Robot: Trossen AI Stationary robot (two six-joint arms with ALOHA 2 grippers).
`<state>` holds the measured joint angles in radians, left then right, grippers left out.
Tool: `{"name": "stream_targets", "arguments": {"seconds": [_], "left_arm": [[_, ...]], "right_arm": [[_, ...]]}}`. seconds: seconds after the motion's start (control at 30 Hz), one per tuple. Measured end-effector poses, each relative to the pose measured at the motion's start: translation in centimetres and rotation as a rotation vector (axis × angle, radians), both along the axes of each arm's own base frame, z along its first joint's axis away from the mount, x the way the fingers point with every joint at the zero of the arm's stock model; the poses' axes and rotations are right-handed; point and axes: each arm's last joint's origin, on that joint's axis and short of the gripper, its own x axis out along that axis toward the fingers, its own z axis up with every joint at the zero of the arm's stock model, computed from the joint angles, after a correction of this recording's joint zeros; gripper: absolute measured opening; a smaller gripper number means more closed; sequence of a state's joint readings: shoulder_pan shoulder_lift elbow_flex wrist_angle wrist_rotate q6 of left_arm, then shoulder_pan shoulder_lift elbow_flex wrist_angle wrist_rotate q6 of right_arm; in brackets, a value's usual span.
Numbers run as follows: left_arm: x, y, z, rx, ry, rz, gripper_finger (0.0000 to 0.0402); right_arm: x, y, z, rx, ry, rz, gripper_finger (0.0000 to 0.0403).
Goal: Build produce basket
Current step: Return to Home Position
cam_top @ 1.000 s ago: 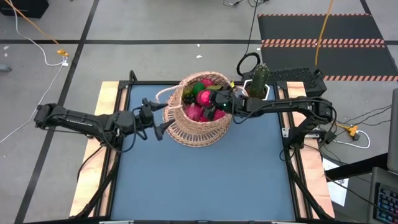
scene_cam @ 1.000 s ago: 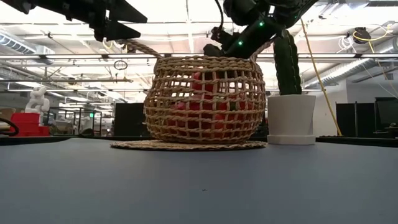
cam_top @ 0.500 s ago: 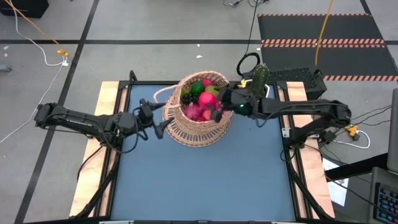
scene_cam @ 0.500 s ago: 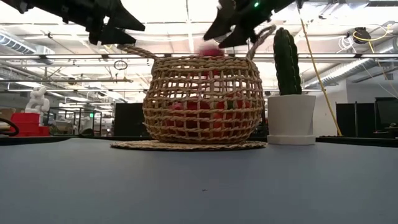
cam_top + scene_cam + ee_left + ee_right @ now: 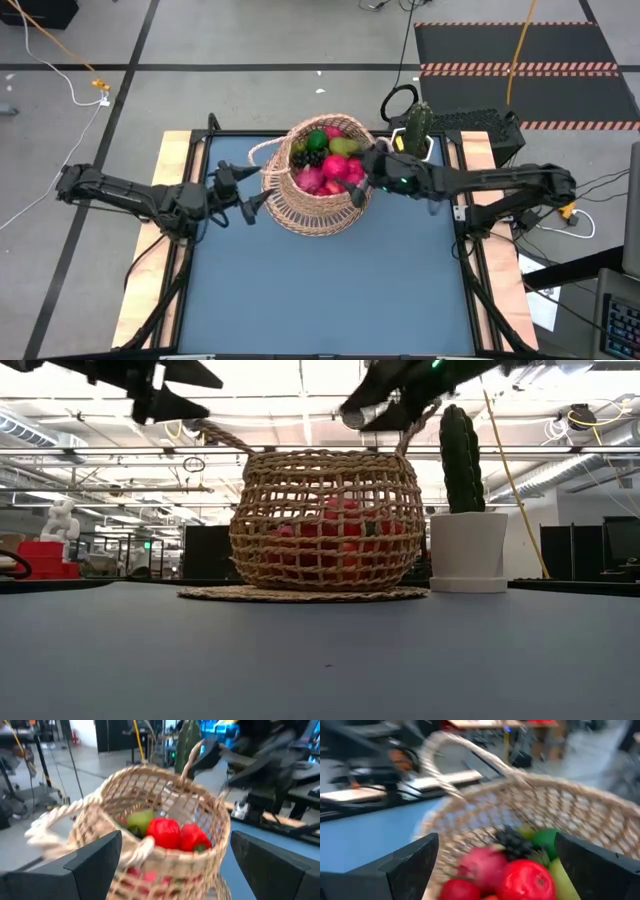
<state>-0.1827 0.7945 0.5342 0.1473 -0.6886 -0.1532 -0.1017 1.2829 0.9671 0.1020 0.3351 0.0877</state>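
The round woven basket [image 5: 318, 190] stands on its flat base at the table's far middle, also seen as the basket [image 5: 325, 520]. The produce [image 5: 326, 162] fills it: red and pink fruits, a green one, dark grapes; the left wrist view shows red fruits [image 5: 167, 832] and the right wrist view a red apple [image 5: 527, 880]. My left gripper [image 5: 245, 190] hangs open and level just left of the basket, beside its looped handle [image 5: 262, 150]. My right gripper [image 5: 362, 178] hangs open at the basket's right rim, above it, holding nothing.
A green cactus in a white pot [image 5: 418, 128] stands right behind the basket's right side, close to my right arm, also seen as the pot [image 5: 468, 550]. The blue table top [image 5: 320, 290] stretches bare toward the near edge.
My right gripper has drawn back from over the basket's middle toward the table's right edge and has risen, staying open. A red fruit that showed blurred at the basket's rim half a second ago now lies among the others inside.
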Motion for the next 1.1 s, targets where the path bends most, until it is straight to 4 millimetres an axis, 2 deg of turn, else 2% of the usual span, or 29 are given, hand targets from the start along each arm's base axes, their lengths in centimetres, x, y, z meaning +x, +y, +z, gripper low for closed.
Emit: {"name": "stream_targets", "arguments": {"seconds": [0.13, 0.23, 0.4, 0.53, 0.6, 0.67, 0.8, 0.9, 1.1], "left_arm": [[-2.5, 0.1, 1.7, -0.011, 0.001, -0.011, 0.0349], [-4.1, 0.3, 2.4, 0.001, -0.029, -0.015, 0.0295], [-4.2, 0.4, 1.1, 0.074, 0.006, -0.019, 0.0159], [-3.8, 0.4, -0.5, 0.087, -0.001, -0.051, 0.0056], [-3.8, 0.4, -1.2, 0.092, -0.004, -0.079, 0.0018], [-4.0, 0.4, -1.8, 0.097, -0.007, -0.085, 0.0009], [-4.0, 0.5, -4.1, 0.126, -0.016, -0.084, 0.0015], [-4.2, 0.5, -5.7, 0.148, -0.048, -0.096, 0.0006], [-5.0, 0.6, -6.4, 0.194, -0.097, -0.096, 0.0012]], "right_arm": [[-2.3, 2.6, 1.7, -0.059, -0.05, 0.104, 0.0368], [-4.6, 4.3, 2.8, -0.069, -0.096, 0.174, 0.032], [-7.6, 5.8, 1.5, -0.043, -0.133, 0.246, 0.0188], [-9.5, 6.0, 0.0, -0.049, -0.153, 0.27, 0.0073], [-10.6, 5.8, -0.7, -0.056, -0.164, 0.271, 0.0024], [-11.7, 5.6, -1.2, -0.044, -0.186, 0.286, 0.0009], [-13.6, 5.6, -2.6, 0.044, -0.284, 0.424, 0.0019], [-14.5, 5.7, -3.6, 0.061, -0.327, 0.483, 0.0009], [-16.5, 5.3, -5.4, 0.007, -0.293, 0.481, 0.0002]]}}
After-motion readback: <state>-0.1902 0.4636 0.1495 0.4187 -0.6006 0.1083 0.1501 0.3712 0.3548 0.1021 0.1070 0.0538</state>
